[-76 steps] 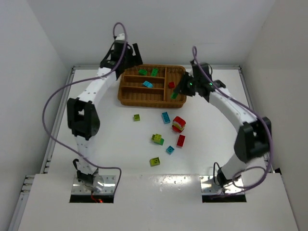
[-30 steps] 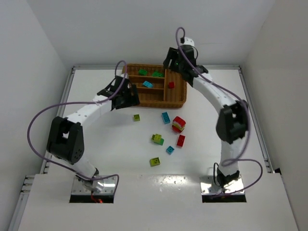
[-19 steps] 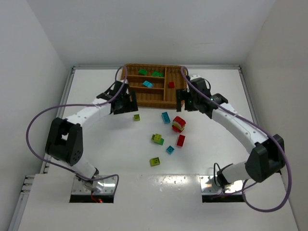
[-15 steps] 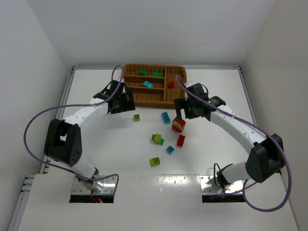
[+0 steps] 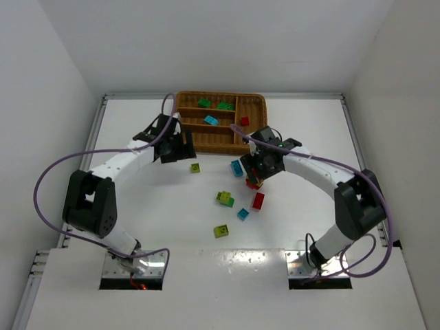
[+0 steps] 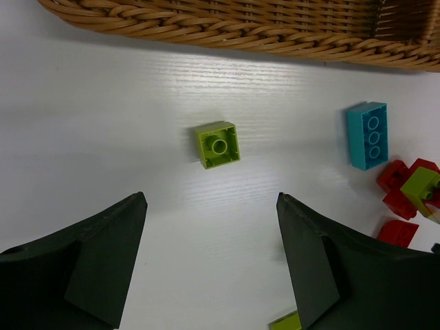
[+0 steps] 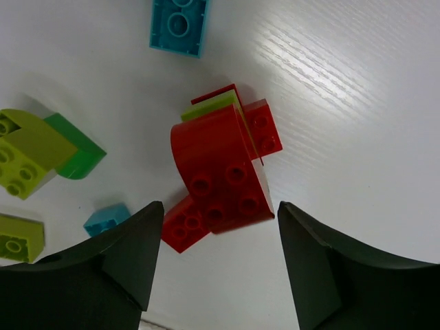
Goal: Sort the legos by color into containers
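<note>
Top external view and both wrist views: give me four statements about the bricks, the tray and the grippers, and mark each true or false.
1. The left gripper holds the small yellow-green brick. False: its jaws are open, and the brick lies on the table ahead of them, apart from both fingers.
2. The red clump has a yellow-green piece in it. True.
3. The wicker tray holds no bricks. False: green bricks, a cyan brick and a red brick lie in its compartments.
4. The right gripper is open over the red clump. True.
</note>
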{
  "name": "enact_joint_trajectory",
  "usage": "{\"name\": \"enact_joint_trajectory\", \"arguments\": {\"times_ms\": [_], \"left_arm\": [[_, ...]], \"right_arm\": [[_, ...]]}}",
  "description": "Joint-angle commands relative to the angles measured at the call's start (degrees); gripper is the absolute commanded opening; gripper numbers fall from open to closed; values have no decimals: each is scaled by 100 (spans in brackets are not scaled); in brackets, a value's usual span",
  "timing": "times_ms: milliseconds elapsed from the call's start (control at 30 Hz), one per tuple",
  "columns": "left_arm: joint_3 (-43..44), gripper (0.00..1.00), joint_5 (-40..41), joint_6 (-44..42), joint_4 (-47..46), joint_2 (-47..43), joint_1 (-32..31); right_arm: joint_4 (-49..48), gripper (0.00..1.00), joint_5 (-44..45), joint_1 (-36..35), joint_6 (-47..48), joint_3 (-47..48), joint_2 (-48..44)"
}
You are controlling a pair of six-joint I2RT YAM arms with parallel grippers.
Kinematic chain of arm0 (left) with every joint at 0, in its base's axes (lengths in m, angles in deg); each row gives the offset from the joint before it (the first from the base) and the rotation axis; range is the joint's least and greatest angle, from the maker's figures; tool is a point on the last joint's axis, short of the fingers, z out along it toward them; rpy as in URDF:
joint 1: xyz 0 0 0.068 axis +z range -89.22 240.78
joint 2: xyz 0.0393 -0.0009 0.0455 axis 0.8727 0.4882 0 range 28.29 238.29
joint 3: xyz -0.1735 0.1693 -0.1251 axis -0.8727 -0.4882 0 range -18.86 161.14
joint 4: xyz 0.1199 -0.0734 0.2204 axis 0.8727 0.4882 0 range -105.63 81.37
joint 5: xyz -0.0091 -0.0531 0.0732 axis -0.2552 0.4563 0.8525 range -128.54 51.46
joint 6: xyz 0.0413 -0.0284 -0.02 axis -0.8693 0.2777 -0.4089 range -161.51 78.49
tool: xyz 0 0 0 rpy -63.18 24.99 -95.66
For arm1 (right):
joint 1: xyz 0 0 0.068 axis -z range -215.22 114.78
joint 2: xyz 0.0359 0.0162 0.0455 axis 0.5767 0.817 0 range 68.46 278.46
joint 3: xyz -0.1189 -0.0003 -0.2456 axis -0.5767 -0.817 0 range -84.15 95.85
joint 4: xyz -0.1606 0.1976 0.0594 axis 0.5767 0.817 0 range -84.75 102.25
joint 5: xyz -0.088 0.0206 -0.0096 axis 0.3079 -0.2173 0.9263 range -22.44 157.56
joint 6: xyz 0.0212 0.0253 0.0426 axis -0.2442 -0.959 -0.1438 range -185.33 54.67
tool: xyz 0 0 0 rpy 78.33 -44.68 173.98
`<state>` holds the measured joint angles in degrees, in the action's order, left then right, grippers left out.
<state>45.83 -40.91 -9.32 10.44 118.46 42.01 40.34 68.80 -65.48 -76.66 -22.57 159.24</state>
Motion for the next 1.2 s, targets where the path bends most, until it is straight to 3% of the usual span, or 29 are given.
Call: {"name": "enact_joint_trajectory", "arguments": {"times_ms": [0, 300, 500, 533, 600, 733, 867, 900, 1067, 1100, 1167], "left_arm": [[18, 82, -141, -10, -93, -79, -40], [18, 82, -194, -63, -93, -79, -40], [71, 82, -246, -116, -93, -26, -40], [71, 82, -246, -116, -93, -26, -40], [71, 82, -298, -116, -93, -26, -40], [132, 82, -588, -317, -93, -79, -40], [264, 82, -1728, -642, -302, -202, 31], [194, 82, -2576, -704, -452, -289, 100], [-394, 88, -4681, -774, -1821, -789, 153], [-395, 88, -4833, -853, -1824, -791, 154], [-395, 91, -5184, -1126, -1885, -791, 285]], "right_arm": [[-283, 67, -27, -41, 140, 328, 150], [-442, 47, 105, -41, -18, 381, 273], [-494, 45, 219, -41, -71, 434, 396], [-494, 34, 219, -41, -71, 434, 449], [-547, 26, 167, -41, -193, 495, 449], [-355, 19, 228, 11, -378, 609, 134], [-407, 19, -322, 222, -641, 557, -753], [-407, 19, -491, 283, -642, 557, -920], [-836, 19, -2572, 653, -958, 408, -1668], [-968, 19, -3289, 723, -1019, 277, -1669], [-1284, 19, -3926, 776, -1204, 153, -1669]]}}
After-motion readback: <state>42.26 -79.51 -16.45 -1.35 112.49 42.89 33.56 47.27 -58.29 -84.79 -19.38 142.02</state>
